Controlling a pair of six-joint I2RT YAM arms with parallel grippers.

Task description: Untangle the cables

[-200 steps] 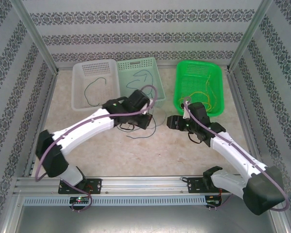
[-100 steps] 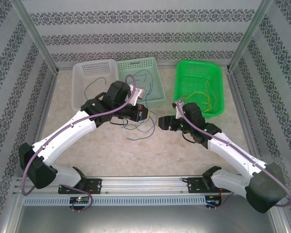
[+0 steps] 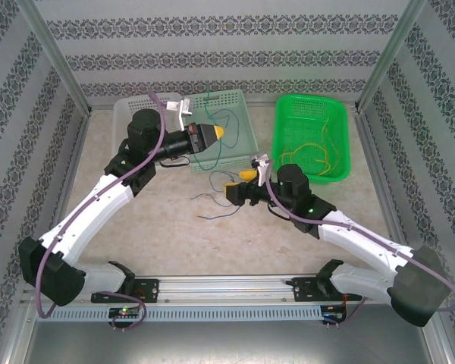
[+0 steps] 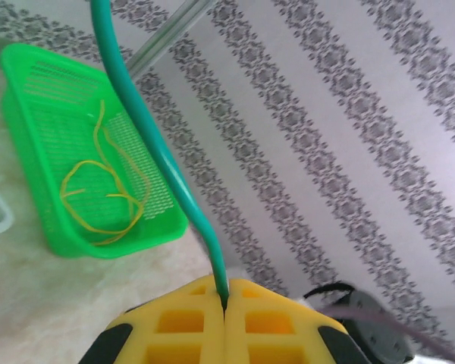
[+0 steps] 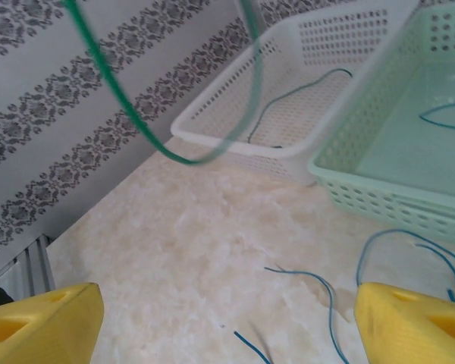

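Green cable [image 4: 159, 150] climbs to upper left from our left jaws, pinched shut on it; right jaws gape wide.

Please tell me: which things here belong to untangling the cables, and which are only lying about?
For the job:
green cable, pinched in the left gripper
blue cables on the table
yellow cables
open right gripper

Lying about, mere holders:
white basket
mint basket
bright green basket

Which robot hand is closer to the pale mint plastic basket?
Left. The left gripper, jaws shut on a green cable, hangs over the pale mint plastic basket. The right gripper is open above the table, in front of it.
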